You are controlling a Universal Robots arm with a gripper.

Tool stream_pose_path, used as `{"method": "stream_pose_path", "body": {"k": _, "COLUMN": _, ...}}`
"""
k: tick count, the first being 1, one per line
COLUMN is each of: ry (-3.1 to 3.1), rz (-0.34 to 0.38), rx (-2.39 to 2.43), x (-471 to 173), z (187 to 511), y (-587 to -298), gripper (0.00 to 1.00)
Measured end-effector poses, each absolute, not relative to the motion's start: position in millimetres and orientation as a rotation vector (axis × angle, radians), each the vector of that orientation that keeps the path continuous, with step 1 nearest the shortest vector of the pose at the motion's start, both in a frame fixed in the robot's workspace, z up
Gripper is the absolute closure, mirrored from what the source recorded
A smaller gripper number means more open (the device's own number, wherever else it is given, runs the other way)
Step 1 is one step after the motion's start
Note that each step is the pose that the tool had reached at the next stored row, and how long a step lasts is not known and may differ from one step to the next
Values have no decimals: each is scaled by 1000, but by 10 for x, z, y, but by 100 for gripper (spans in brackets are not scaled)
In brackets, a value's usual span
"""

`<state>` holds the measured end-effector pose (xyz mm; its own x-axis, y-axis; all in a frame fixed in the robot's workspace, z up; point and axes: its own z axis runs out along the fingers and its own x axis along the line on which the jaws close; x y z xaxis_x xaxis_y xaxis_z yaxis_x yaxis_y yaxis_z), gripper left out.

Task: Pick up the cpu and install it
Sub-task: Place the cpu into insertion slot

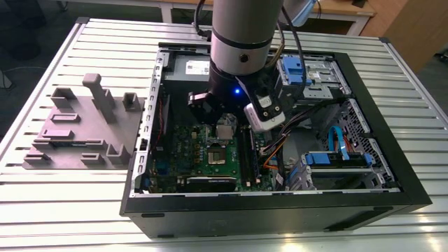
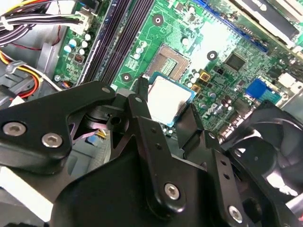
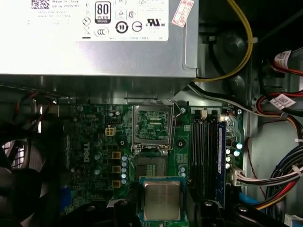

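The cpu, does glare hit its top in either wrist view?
In the second wrist view the cpu glares nearly white, and so does a patch of the motherboard beside it; in the first wrist view its top reads dull grey, without glare.

A silver-grey round arm (image 1: pixel 238 37) with a black band, a blue light (image 1: pixel 237 91), black cables (image 1: pixel 299 50) and a white camera box (image 1: pixel 265 112); the black gripper (image 2: pixel 166 101) carries silver screws (image 2: pixel 171 190).

A pale slatted metal table (image 1: pixel 70 210), a white-legged wooden desk (image 1: pixel 343 9) behind, dark floor (image 1: pixel 18 73) alongside
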<state>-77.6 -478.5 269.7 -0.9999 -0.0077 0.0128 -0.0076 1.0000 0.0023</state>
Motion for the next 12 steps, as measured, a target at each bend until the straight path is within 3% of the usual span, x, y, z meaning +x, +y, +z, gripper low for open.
{"method": "stream_pose_path", "body": {"k": 12, "ry": -3129, "rz": -3, "rx": 10, "x": -777, "z": 2488, "y": -4828, "gripper": 53}}
